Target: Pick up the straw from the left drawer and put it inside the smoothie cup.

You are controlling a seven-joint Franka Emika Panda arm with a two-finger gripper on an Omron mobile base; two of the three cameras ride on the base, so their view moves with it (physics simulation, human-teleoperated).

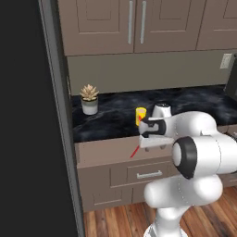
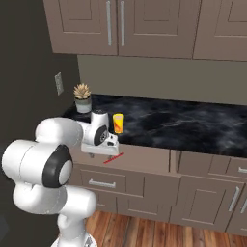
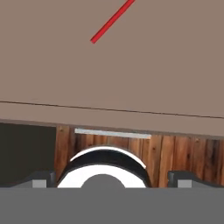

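Dark marble counter (image 1: 194, 109) under brown wall cupboards (image 2: 144, 26). Left drawer (image 1: 104, 152) pulled out below counter edge, flat floor bare apart from straw. Gripper (image 3: 111, 178) hangs above drawer, jaws spread wide, holding nothing. Yellow cup (image 2: 118, 123) upright on counter just behind gripper; potted succulent (image 1: 89, 99) far left. Red straw (image 3: 111, 21) lies flat, slanted, on drawer floor
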